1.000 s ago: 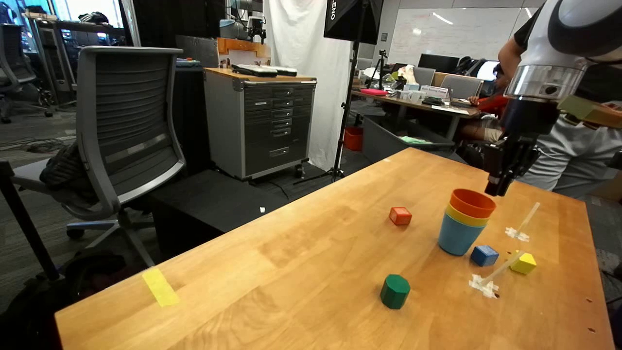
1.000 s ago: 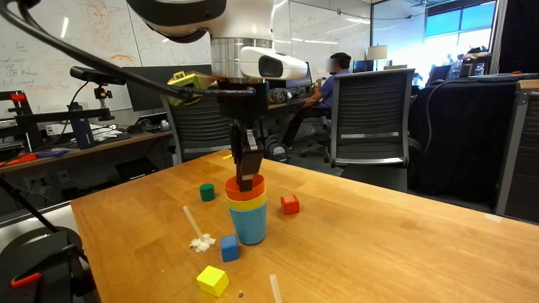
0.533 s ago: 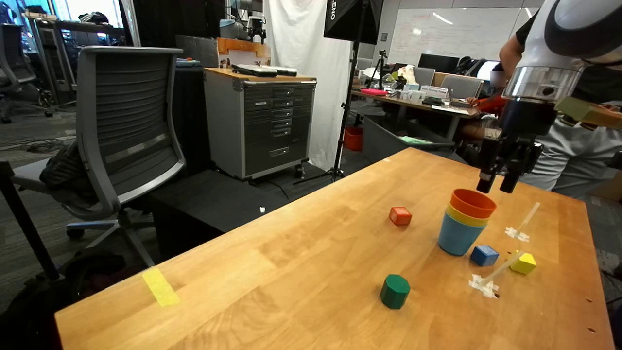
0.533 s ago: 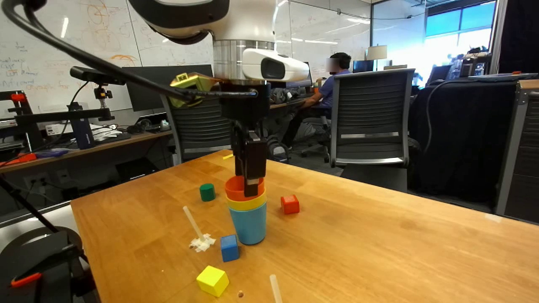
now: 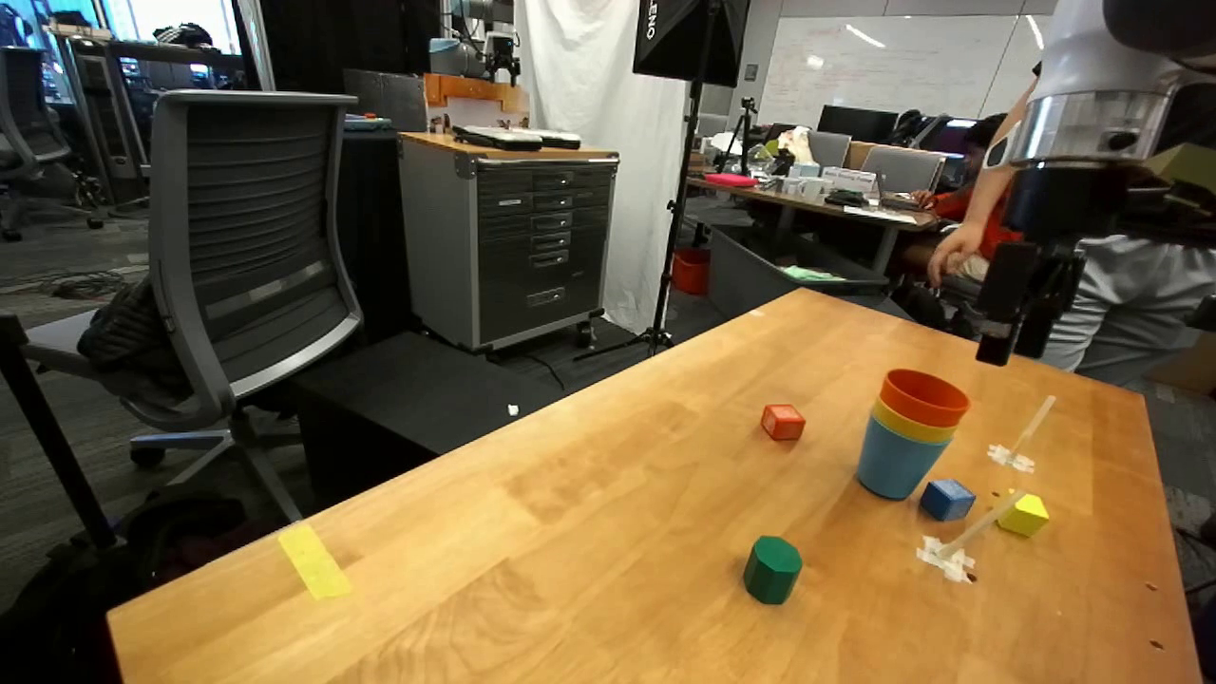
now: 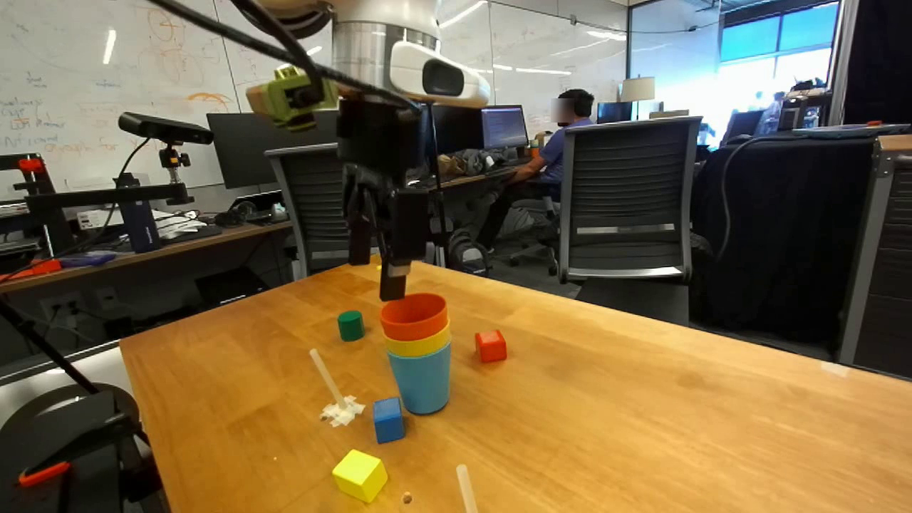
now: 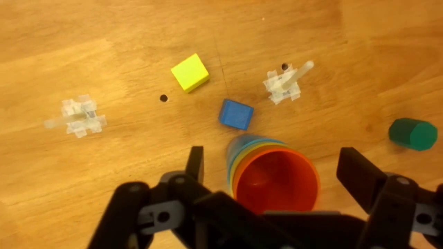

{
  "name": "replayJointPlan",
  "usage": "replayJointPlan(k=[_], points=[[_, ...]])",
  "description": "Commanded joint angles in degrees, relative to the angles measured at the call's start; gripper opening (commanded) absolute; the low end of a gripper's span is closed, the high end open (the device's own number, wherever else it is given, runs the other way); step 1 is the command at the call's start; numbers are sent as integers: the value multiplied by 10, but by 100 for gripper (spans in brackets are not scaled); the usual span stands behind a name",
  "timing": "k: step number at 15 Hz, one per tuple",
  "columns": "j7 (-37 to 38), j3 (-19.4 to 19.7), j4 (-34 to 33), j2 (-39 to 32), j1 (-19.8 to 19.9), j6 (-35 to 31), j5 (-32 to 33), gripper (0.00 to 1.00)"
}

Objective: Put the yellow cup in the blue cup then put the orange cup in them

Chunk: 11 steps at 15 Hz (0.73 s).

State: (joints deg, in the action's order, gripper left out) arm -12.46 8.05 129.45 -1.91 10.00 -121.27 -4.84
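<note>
Three cups stand nested upright on the wooden table. The blue cup is at the bottom, the yellow cup sits inside it, and the orange cup is on top within both. The same stack order shows in an exterior view with the orange cup uppermost. My gripper hangs just above the stack, apart from it. From the wrist, the gripper is spread wide, its fingers on either side of the orange rim with nothing held. The orange cup's inside looks empty; its near rim is hidden by the gripper body.
A blue block lies close beside the stack, with a yellow block farther off. A red block and a green block are also on the table. Thin upright sticks are taped to the tabletop. A person stands behind the arm.
The gripper's fingers have spread from nearly together to wide apart. It has then risen and drawn back from the stack. The cups and blocks have stayed put.
</note>
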Motion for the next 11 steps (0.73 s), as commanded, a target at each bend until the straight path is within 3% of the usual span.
replayJointPlan(k=[1,11], points=[[-62,-4,19,62,-11,55,28,100],[-60,2,8,41,-15,53,24,100]])
